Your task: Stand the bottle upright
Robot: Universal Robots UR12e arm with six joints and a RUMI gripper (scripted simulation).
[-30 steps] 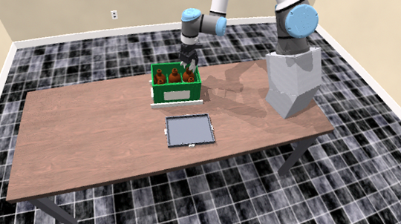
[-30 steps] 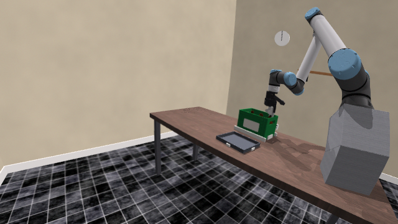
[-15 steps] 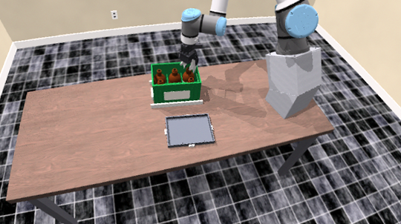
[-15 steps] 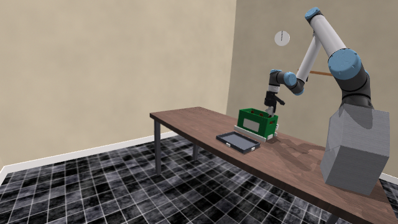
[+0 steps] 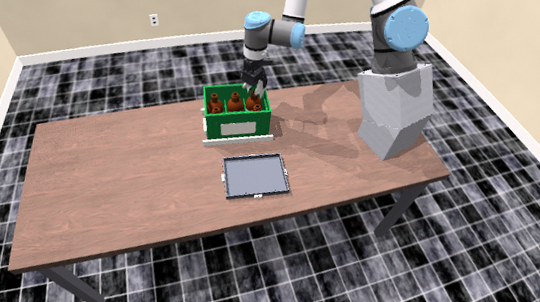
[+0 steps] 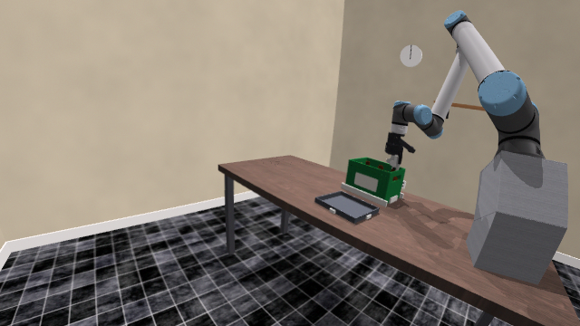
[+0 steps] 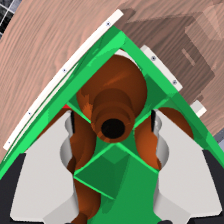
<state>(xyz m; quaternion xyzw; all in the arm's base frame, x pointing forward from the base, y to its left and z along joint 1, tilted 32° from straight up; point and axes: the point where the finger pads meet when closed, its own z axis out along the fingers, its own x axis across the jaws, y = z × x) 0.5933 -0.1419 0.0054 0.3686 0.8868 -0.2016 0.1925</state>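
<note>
The green crate (image 5: 213, 129) (image 6: 383, 186) (image 7: 116, 39) stands on the table with five brown bottles upright in it. My gripper (image 5: 253, 90) (image 6: 394, 165) (image 7: 112, 111) is open, pointing down into the crate's back right corner. Its jaws stand on both sides of the neck of the corner bottle (image 5: 253, 103) (image 7: 114, 75), with a gap on each side in the wrist view. Other bottles (image 5: 235, 103) (image 5: 214, 102) (image 5: 256, 107) (image 5: 215, 110) stand around it. I cannot tell which neck differs. The grey tray (image 5: 254, 177) (image 6: 346, 205) lies in front of the crate and holds nothing.
A white strip (image 5: 238, 141) (image 6: 362, 194) runs along the crate's front base, between crate and tray. Small white blocks sit at the tray's edges. The robot's grey base (image 5: 395, 114) (image 6: 517, 217) stands at the table's right end. The crate walls rise around the bottles, with dividers between them.
</note>
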